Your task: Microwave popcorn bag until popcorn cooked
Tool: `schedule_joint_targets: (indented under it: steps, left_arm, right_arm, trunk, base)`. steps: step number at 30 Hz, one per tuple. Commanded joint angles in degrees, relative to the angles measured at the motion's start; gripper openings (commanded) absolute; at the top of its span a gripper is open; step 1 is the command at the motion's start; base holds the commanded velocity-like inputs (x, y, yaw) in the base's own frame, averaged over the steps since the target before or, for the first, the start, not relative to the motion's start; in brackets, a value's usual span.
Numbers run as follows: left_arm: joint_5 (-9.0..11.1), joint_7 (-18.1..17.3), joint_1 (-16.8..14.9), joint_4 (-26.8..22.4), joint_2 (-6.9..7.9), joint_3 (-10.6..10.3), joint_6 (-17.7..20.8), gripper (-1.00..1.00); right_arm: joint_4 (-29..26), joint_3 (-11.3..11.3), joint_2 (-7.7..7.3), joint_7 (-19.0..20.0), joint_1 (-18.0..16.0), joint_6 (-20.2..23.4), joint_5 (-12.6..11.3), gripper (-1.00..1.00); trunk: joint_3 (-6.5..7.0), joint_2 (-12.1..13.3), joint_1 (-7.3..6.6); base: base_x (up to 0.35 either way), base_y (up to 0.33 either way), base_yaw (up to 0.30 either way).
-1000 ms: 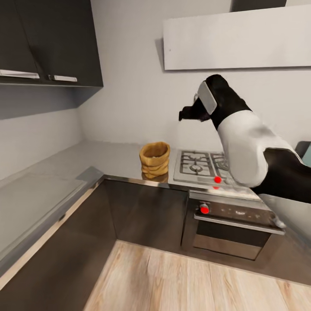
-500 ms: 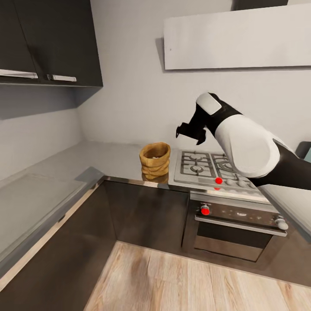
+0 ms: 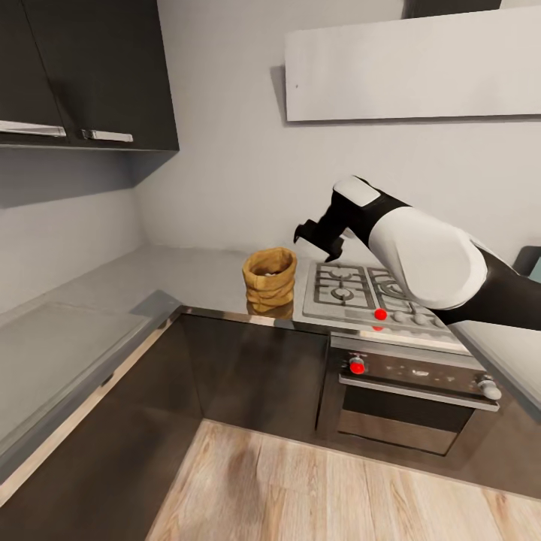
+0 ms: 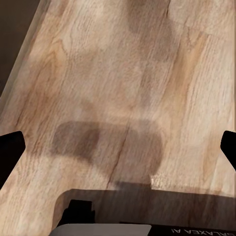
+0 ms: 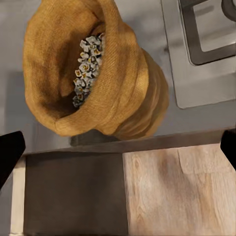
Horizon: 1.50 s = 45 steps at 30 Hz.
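popcorn bag waits as the arm swings in

popcorn bag (image 3: 269, 279) stands upright on the countertop (image 3: 180, 272), right at the front edge and just beside the gas hob (image 3: 368, 289). the right gripper (image 3: 314, 231) has come down and moved over toward the bag in the last second. now it hangs above the hob's near corner, close to the bag but not touching it. this looks like the start of the reach to pick the bag up.

in the right wrist view the bag (image 5: 93, 73) sits below the camera, its mouth open, with little grey and yellow bits (image 5: 87, 69) inside. the dark finger tips show far apart at the two sides of that view, so the fingers are spread wide with nothing between them.

the left gripper points down at the wood floor (image 4: 123, 88). its finger tips also sit at the far edges, so it is wide open and holds nothing.

a blue-green sliver at the head view's right edge, behind the arm, is cut off. i cannot tell if it is the microwave. the hob is partly behind the arm too.
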Motion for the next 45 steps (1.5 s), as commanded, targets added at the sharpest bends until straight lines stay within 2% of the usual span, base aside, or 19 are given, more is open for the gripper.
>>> schedule_joint_targets:
  steps: [1, 9, 14, 26, 34, 45]
  left_arm:
    - [-0.01, -0.02, -0.03, 0.02, -0.08, 0.28, -0.17, 1.0]
    - [0.08, -0.02, -0.06, 0.04, -0.14, 0.3, -0.16, 1.0]
    - [0.56, -0.01, -0.11, 0.06, -0.15, 0.4, -0.12, 1.0]
    - [-0.06, -0.02, -0.03, 0.1, -0.15, 0.32, -0.16, 1.0]
    - [-0.1, -0.02, -0.03, 0.07, -0.15, 0.33, -0.13, 1.0]
    - [-0.05, -0.02, -0.03, 0.07, -0.15, 0.33, -0.16, 1.0]
  right_arm:
    - [-0.14, 0.14, 0.02, -0.06, -0.01, 0.3, -0.46, 1.0]
    - [-0.13, 0.1, 0.02, 0.62, 0.72, 0.39, -0.46, 1.0]
    - [-0.13, 0.13, 0.02, 0.62, 0.77, 0.44, -0.46, 1.0]
    - [-0.13, 0.13, 0.02, 0.48, 0.77, 0.45, -0.45, 1.0]
    - [-0.13, 0.14, 0.02, 0.58, 0.69, 1.17, -0.4, 1.0]
    - [-0.13, 0.14, 0.02, 0.74, 0.7, 1.41, -0.39, 1.0]
  trunk:
    - [-0.06, -0.03, 0.0]
    - [-0.06, -0.03, 0.0]
    - [-0.06, -0.03, 0.0]
    - [-0.06, -0.03, 0.0]
    - [-0.06, -0.03, 0.0]
    - [-0.06, -0.03, 0.0]
  base:
    - [0.0, 0.0, 0.0]
    - [0.081, 0.017, 0.0]
    - [0.224, 0.238, 0.0]
    - [0.039, 0.059, -0.002]
    - [0.0, 0.001, -0.199]
    - [0.103, 0.216, -0.023]
